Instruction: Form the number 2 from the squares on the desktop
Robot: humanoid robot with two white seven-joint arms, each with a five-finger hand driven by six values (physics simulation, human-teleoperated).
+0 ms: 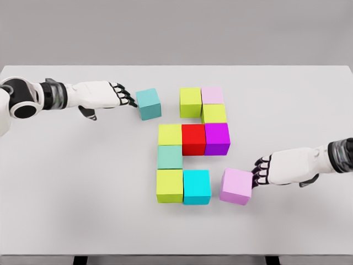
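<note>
1. While nine cubes sit packed together mid-table, two lie loose: a teal cube point(148, 104) to the upper left and a lilac cube point(237, 186) to the lower right.
2. The cluster runs from a lime cube point(190, 102) and pale pink cube point(212, 95) on top, through a second lime cube point(214, 114), to a row of lime point(170, 134), red point(193, 139) and purple point(217, 138).
3. Below that row stand a sea-green cube point(170, 157), another lime cube point(169, 185) and a cyan cube point(197, 187).
4. The left hand point(105, 95) reaches in from the left, fingertips against the teal cube's left face, fingers extended, gripping nothing.
5. The right hand point(281, 167) touches the lilac cube's right side, fingers loosely curled, not closed around it.
6. A narrow gap separates lilac from cyan; a wider one lies between the teal cube and the top lime cube.
7. The white table point(66, 193) is bare toward all edges, against a grey backdrop.
</note>
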